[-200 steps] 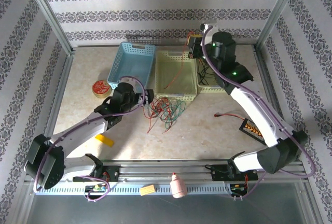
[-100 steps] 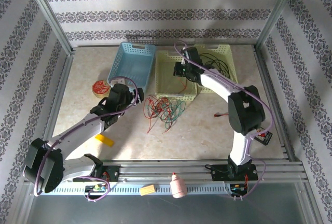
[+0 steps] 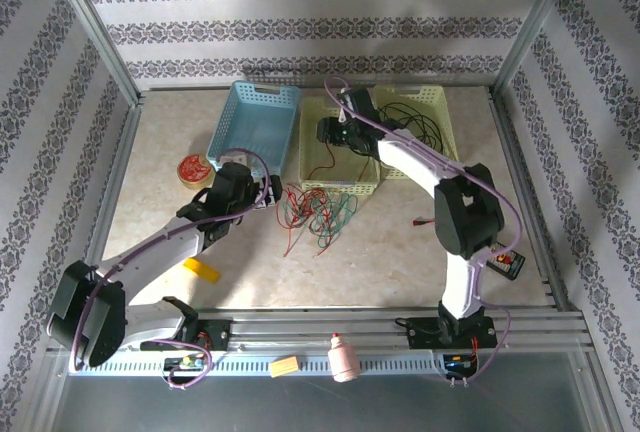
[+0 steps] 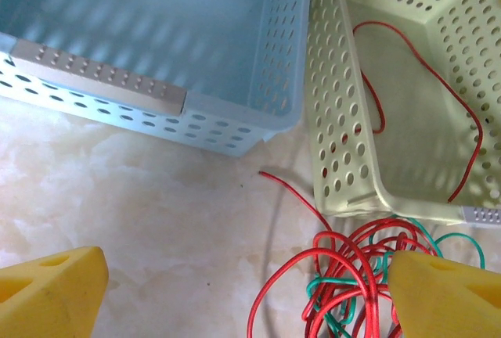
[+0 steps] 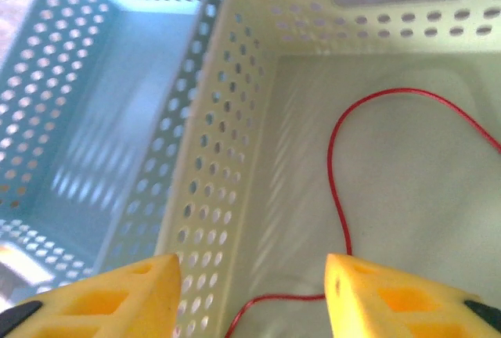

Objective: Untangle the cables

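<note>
Red-green cables (image 3: 318, 214) lie tangled beside wide-open left jaws; right jaws released above yellow basket (image 3: 340, 189)

Right claw (image 5: 250, 269) parted above red cable (image 5: 337, 197) in pale basket (image 5: 227, 119).

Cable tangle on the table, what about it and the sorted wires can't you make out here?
- Top view: the tangle is too small to tell which wire crosses over which.
- Left wrist view: the bottom edge cuts off its lower part; a yellow fingertip covers its right side.
- Right wrist view: the red cable in the middle basket runs off the right and bottom edges.
- Top view: the right arm hides part of the black cables.
</note>
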You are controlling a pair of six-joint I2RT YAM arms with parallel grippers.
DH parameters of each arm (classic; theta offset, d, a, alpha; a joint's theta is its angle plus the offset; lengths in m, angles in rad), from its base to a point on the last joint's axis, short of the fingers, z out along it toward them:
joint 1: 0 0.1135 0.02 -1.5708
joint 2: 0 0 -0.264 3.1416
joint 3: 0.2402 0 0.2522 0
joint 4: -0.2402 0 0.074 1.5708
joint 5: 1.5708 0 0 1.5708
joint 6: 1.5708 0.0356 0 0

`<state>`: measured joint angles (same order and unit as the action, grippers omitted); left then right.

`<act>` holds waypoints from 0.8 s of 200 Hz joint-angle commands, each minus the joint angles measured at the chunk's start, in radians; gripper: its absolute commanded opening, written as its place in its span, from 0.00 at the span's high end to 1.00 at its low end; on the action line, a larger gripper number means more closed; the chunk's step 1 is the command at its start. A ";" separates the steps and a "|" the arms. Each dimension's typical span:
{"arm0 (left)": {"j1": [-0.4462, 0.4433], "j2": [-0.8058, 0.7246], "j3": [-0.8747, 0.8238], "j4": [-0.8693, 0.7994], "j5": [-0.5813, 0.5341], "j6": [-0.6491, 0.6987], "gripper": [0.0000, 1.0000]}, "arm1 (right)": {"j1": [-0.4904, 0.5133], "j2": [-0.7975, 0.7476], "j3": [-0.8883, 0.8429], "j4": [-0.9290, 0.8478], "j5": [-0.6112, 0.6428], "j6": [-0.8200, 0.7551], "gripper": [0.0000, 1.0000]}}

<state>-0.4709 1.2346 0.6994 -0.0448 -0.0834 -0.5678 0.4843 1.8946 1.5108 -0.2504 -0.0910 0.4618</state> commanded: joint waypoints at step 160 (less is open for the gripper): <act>0.136 0.010 -0.039 -0.057 0.229 -0.018 0.08 | 0.256 -0.130 -0.219 -0.093 -0.322 -0.131 0.78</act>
<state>-0.3439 1.2629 0.6830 -0.0795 0.1093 -0.6128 0.7483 1.7432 1.2480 -0.3164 -0.3687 0.3336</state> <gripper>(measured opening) 0.921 0.219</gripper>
